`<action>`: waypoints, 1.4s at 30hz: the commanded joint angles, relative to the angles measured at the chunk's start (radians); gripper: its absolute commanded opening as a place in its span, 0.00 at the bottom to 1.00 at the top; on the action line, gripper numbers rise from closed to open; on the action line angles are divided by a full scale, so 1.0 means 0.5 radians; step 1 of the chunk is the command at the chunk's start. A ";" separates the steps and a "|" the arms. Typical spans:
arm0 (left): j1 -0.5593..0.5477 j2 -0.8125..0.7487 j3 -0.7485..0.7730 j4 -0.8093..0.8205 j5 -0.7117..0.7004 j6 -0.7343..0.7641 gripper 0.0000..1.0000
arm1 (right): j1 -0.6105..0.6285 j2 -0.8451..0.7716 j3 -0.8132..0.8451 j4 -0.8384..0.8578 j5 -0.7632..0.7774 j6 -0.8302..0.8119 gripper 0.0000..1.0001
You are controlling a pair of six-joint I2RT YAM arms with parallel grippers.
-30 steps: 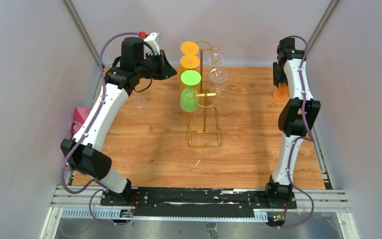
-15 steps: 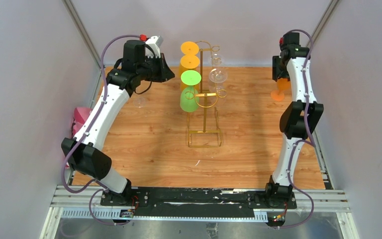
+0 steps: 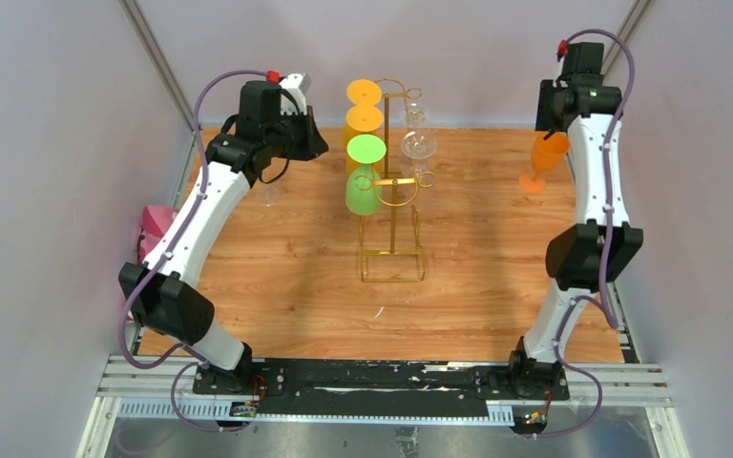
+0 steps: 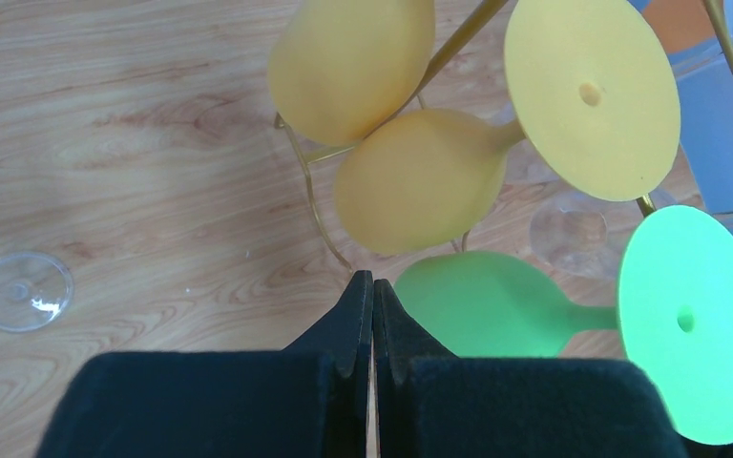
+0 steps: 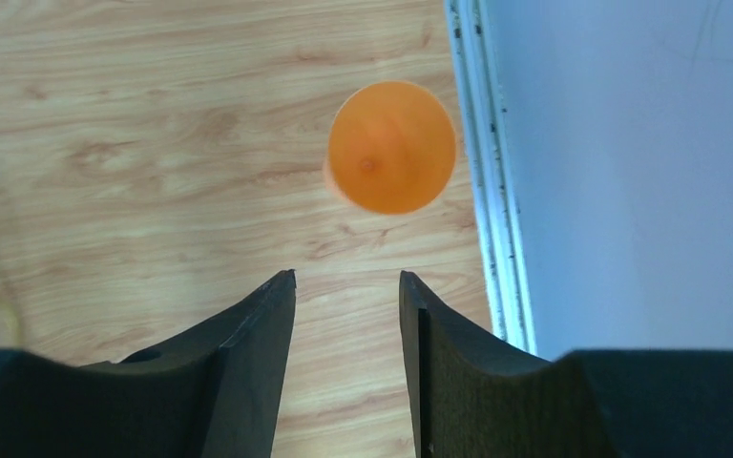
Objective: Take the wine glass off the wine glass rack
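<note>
The gold wine glass rack [image 3: 393, 229] stands mid-table, its wire [image 4: 309, 187] also crossing the left wrist view. Two yellow wine glasses [image 3: 364, 105] [image 4: 420, 181], a green wine glass [image 3: 364, 181] [image 4: 496, 305] and clear ones [image 3: 418, 143] hang on it upside down. My left gripper [image 3: 317, 141] [image 4: 372, 280] is shut and empty, just left of the rack, its tips beside the green bowl. My right gripper [image 5: 347, 277] is open and empty, high over an orange wine glass [image 3: 542, 157] [image 5: 391, 145] that stands upright on the table at the far right.
A clear glass [image 3: 267, 196] [image 4: 21, 289] stands on the wooden table left of the rack, under the left arm. A pink object [image 3: 156, 224] sits beyond the table's left edge. The white table rim [image 5: 492, 191] and the grey wall lie just right of the orange glass.
The right arm has risen and drawn back, so the orange glass now shows whole below it. The left gripper has pulled slightly left, away from the rack, still shut.
</note>
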 commanded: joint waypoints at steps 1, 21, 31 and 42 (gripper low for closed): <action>-0.009 -0.023 -0.022 0.002 -0.059 0.031 0.00 | 0.031 -0.429 -0.405 0.377 -0.375 0.187 0.47; -0.057 -0.320 -0.111 -0.004 -0.253 -0.002 0.00 | 0.043 -1.081 -1.614 2.482 -2.405 1.933 0.21; -0.074 -0.356 -0.119 -0.009 -0.251 0.011 0.00 | 0.160 -0.958 -1.695 2.390 -2.485 2.152 0.17; -0.074 -0.374 -0.144 -0.013 -0.254 0.029 0.00 | 0.377 -0.964 -1.756 2.051 -2.391 1.887 0.31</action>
